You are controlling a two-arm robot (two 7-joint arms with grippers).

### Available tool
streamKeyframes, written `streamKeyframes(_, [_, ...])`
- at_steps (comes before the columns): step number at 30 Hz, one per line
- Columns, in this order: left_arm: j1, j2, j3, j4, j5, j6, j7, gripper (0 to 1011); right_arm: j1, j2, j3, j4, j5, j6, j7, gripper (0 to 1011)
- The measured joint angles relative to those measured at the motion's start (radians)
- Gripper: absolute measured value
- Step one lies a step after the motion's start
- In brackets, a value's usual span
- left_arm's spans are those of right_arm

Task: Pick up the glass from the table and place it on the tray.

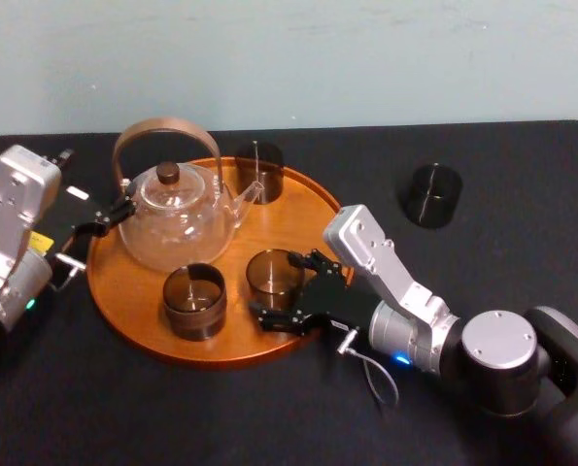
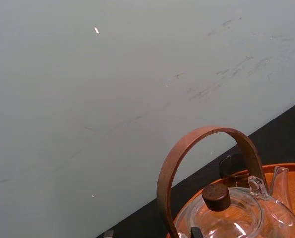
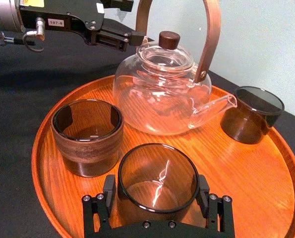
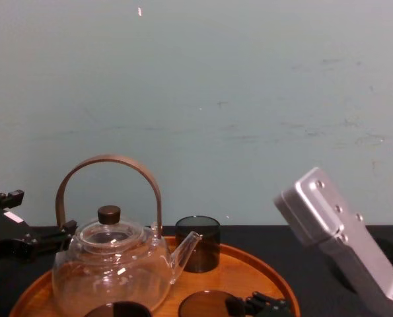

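**A:** What does the glass (image 3: 157, 173) look like, and where is it?

**B:** It's a short, smoky-brown tumbler, thin-walled and round. It stands upright on the tray (image 3: 246, 168), front right of centre. The right gripper (image 3: 156, 191) is open around it, one black jaw on each side.

**A:** And the tray?

**B:** Round orange-brown wood with clear grain and a low rim, lying on the matte black table (image 1: 269, 417). It also carries a clear glass teapot (image 3: 159, 89) with a bent wooden handle and a dark knob. A banded cup (image 3: 87, 136) stands just beside the glass, and a far cup (image 3: 251, 114) stands past the spout.

**A:** What does the head view add?

**B:** A lone cup (image 1: 430, 194) on the table, well right of the tray. The left gripper (image 1: 121, 209) sits by the teapot handle. It is spread.
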Motion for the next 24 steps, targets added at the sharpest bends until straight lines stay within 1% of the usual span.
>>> streamKeyframes(4, [0.0,0.0,0.0,0.0,0.0,0.0,0.0,1010,-0.008,0.009,0.006,-0.013,0.012,0.008,0.004,1002])
streamKeyframes(11, [0.0,0.0,0.0,0.0,0.0,0.0,0.0,1010,-0.044,0.045,0.023,-0.056,0.028,0.022,0.003,1002])
streamKeyframes(15, [0.0,0.0,0.0,0.0,0.0,0.0,0.0,1009,-0.074,0.075,0.039,-0.084,0.041,0.022,0.002,1002])
streamKeyframes(16, [0.0,0.0,0.0,0.0,0.0,0.0,0.0,1010,-0.074,0.075,0.039,-0.084,0.041,0.022,0.002,1002])
streamKeyframes(19, [0.0,0.0,0.0,0.0,0.0,0.0,0.0,1010,-0.102,0.103,0.057,-0.115,0.054,0.019,0.002,1002])
streamKeyframes(22, [0.0,0.0,0.0,0.0,0.0,0.0,0.0,1010,-0.118,0.119,0.07,-0.134,0.062,0.014,0.001,1002])
streamKeyframes(24, [0.0,0.0,0.0,0.0,0.0,0.0,0.0,1009,-0.135,0.134,0.086,-0.152,0.071,0.01,-0.004,1002])
